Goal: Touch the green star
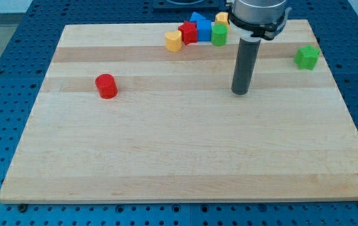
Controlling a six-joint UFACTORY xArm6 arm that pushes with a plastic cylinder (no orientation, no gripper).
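The green star lies near the view's right edge of the wooden board, toward the top. My tip rests on the board well to the left of the star and a little lower in the view, apart from it. A cluster of blocks sits at the top middle: a yellow block, a red block, a blue block, a green cylinder and a yellow block partly hidden behind the arm. My tip is below this cluster and touches none of the blocks.
A red cylinder stands alone at the view's left. The wooden board lies on a blue perforated table.
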